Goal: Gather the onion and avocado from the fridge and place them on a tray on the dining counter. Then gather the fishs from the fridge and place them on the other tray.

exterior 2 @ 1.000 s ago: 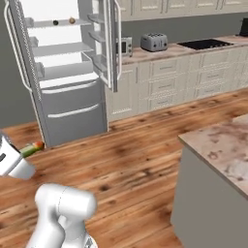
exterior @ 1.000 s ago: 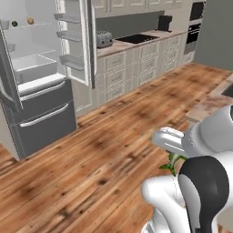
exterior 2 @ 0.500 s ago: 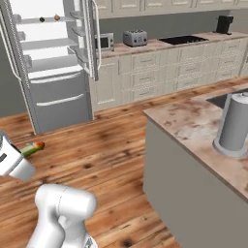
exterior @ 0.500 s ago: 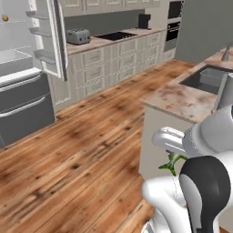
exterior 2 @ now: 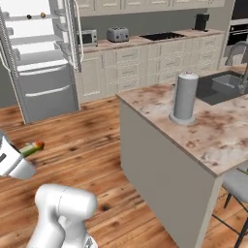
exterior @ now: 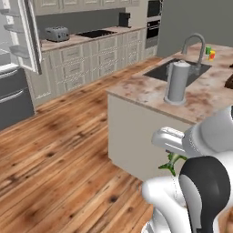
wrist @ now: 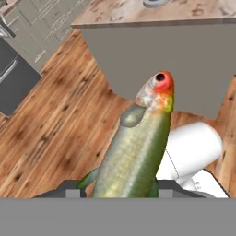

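My gripper (wrist: 119, 190) is shut on a fish (wrist: 138, 147), an olive-green body with a red-orange head that points away from the hand. In the left base view the fish's green tail (exterior: 172, 162) hangs below the white hand. In the right base view the fish (exterior 2: 32, 147) sticks out of the hand at the left edge, above the wooden floor. The dining counter (exterior 2: 208, 138) with its marbled top stands right in front. Behind, the fridge (exterior 2: 46, 92) stands with its doors open. A small golden-brown onion (exterior 2: 42, 15) sits on its top shelf.
A grey cylinder (exterior: 176, 82) stands on the island near the dark sink (exterior: 175, 70) and arched faucet (exterior: 193, 42). A small orange and red thing with a green top (exterior: 208, 50) is beyond. A dark brown thing (exterior: 230, 83) is cut by the right edge. A stool (exterior 2: 237, 186) stands by the island.
The base has driven and turned from the fridge toward the island, so the whole scene has shifted. The gripper stays shut on the fish in the same pose.
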Controlling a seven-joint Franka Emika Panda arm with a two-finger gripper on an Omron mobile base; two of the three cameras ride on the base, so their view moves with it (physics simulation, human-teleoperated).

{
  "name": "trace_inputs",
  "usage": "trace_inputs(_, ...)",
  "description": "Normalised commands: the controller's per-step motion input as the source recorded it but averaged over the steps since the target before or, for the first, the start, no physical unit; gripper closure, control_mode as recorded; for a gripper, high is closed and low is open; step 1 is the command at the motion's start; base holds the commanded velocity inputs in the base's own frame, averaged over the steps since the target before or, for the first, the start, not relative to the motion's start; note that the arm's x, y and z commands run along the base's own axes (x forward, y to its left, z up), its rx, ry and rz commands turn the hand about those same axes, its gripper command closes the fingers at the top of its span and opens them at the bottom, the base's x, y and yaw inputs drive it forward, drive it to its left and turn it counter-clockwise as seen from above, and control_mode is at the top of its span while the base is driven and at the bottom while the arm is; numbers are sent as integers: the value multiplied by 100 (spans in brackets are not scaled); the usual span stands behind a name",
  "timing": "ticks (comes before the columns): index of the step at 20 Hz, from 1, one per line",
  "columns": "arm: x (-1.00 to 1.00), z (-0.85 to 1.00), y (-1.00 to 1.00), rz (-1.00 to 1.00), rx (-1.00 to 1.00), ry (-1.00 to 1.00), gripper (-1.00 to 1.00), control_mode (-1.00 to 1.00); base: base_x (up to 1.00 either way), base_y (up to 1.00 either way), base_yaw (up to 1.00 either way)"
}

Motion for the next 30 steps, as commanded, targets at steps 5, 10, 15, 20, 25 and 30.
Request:
trace_inputs(5, 0, 0, 0, 0, 0, 0, 100, 100, -35, -100, -6)
trace_inputs(10, 0, 0, 0, 0, 0, 0, 100, 100, 5, -100, 0)
trace_inputs(15, 0, 0, 0, 0, 0, 0, 100, 100, 21, -100, 0)
trace_inputs(20, 0, 0, 0, 0, 0, 0, 100, 100, 24, -100, 0)
trace_inputs(25, 0, 0, 0, 0, 0, 0, 100, 100, 31, -100, 0)
trace_inputs(30, 0, 0, 0, 0, 0, 0, 100, 100, 32, -100, 1)
